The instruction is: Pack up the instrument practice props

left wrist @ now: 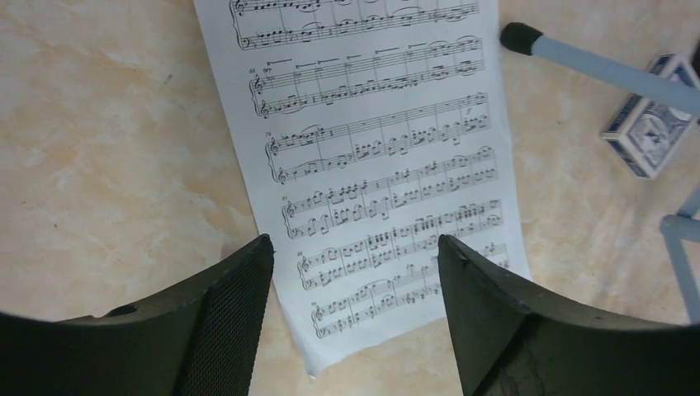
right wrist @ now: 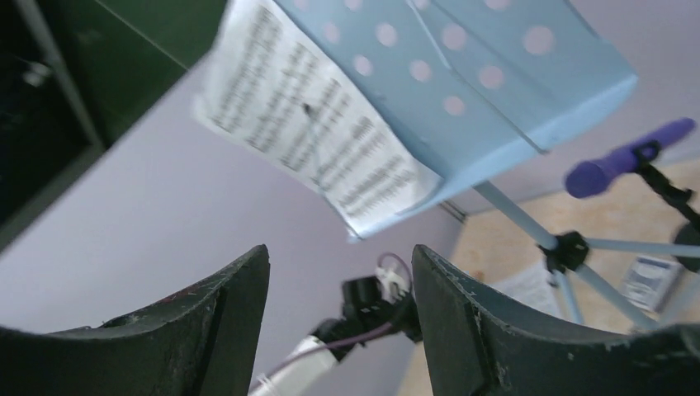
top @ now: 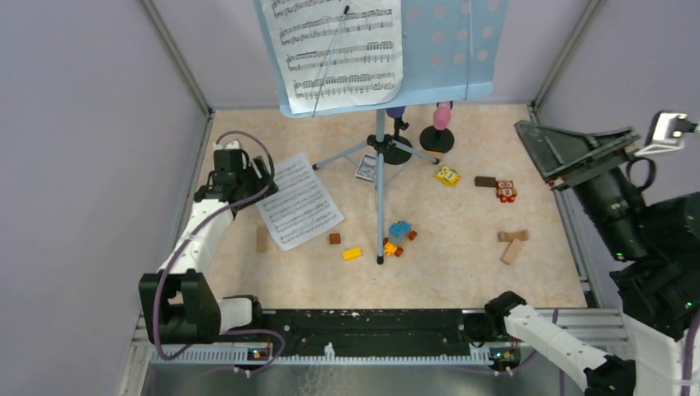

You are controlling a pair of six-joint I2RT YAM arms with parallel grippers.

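- Now the left gripper (left wrist: 353, 247), jaws apart and empty, hangs over the loose sheet-music page (top: 299, 200) lying flat left of centre.
- The right gripper (right wrist: 340, 252), likewise apart, faces the music desk (top: 446, 49) at top centre.
- Page-gathering seems in hand; next, pinch that thin page's edge.

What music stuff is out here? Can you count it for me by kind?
Music stand: 1
Sheet-music pages: 2, one on the stand, one lying flat
Toy microphones: 2, purple and pink
Black mic holders: 2
Total: 7
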